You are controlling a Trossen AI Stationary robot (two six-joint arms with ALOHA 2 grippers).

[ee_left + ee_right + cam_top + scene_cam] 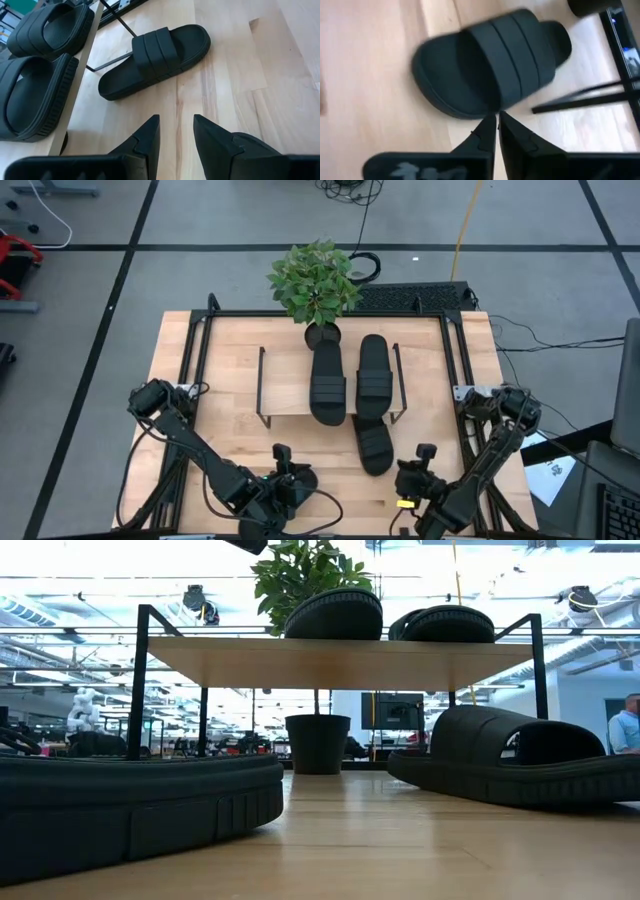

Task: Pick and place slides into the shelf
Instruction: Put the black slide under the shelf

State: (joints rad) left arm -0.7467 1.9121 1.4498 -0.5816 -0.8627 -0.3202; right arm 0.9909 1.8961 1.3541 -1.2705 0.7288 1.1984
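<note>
Two black slides [328, 380] [373, 370] lie side by side, soles down, on the shelf's wooden top [285, 385]. In the low view they show above the plank [340, 660]. A third slide [373, 445] [155, 60] [490, 65] lies flat on the table in front of the shelf's right end. A fourth slide [130, 805] rests near the near edge, partly under my left arm [300, 478]. My left gripper [283, 454] [176, 132] is open, above the table left of the third slide. My right gripper [425, 452] [497, 125] is shut, just right of that slide.
A potted plant [315, 285] stands at the far edge behind the shelf, its pot [318, 743] visible under the plank. The shelf's thin dark legs [107, 60] [580, 100] stand close to the third slide. Bare wood lies left of the shelf [215, 380].
</note>
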